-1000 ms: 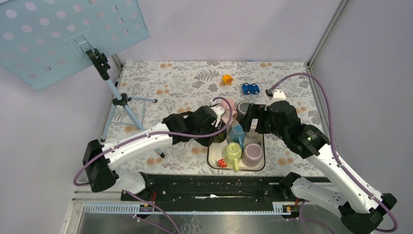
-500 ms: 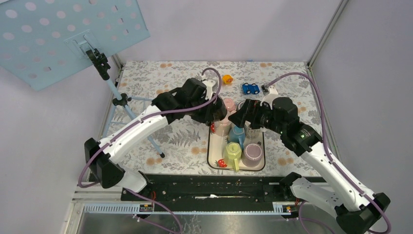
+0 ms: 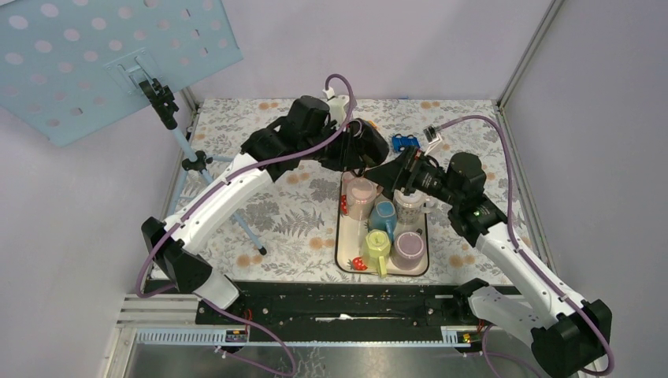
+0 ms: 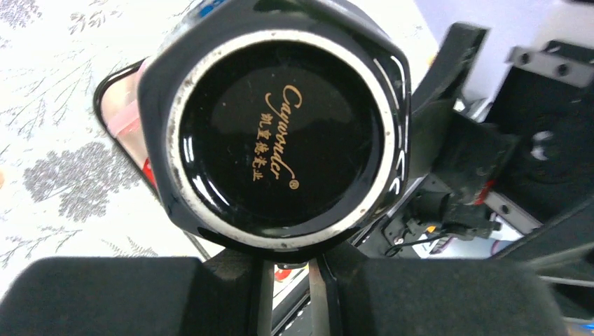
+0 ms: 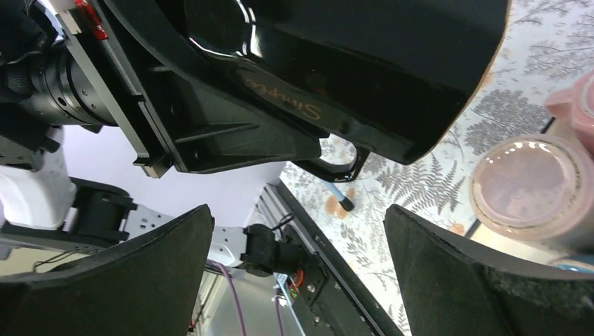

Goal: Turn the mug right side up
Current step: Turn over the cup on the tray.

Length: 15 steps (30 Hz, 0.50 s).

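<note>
The left claw (image 4: 289, 287) is clamped on the single black mug (image 4: 280, 133), held in the air by the far end of the one tray (image 3: 343, 252), while the right claw (image 5: 294, 273) gapes wide and empty just right of it. Several mugs stand on the tray, among them two pink mugs (image 3: 361, 197), blue mug (image 3: 384, 216), clear mug (image 3: 410, 206), yellow-green mug (image 3: 376, 246) and lilac mug (image 3: 408, 248). Where the left claw bites the black mug is hidden under its body, and from above the mug blurs into the black arm.
</note>
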### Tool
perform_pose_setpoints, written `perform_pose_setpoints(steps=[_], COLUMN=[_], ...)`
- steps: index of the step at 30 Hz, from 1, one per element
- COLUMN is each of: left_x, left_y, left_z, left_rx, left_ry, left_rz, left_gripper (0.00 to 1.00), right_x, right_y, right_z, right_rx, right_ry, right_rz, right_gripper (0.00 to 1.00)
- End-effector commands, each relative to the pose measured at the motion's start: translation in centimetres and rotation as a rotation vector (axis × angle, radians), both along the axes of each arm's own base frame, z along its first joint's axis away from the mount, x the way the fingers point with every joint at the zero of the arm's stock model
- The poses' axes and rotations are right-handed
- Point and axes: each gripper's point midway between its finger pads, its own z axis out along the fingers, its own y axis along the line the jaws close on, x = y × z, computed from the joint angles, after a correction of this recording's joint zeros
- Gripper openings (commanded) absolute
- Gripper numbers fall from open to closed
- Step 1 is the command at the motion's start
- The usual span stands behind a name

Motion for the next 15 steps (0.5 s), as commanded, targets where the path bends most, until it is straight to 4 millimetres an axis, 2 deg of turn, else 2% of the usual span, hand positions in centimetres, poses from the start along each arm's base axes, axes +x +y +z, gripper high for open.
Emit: perform_pose_setpoints(steps=[1, 5, 15], left_x=[1.1, 0.9, -0.5], left_y=[-2.7, -3.2, -4.3], left_z=[9.6, 11.5, 14.3], left_rx=[-0.295, -0.366, -0.540], left_ry=[-0.167, -0.168, -0.111], left_rz=[-0.042, -0.061, -0.151], left_gripper=[0.00, 0.00, 0.00], right_x=[-0.2, -0.3, -0.4], right_y=[0.6, 0.6, -0.6], right_z=[3.5, 4.1, 7.0], right_rx=[0.154, 0.183, 0.338], right_ry=[-0.072, -0.095, -0.168], right_rz=[0.049, 0.067, 0.076], right_gripper=[1.00, 0.97, 0.92])
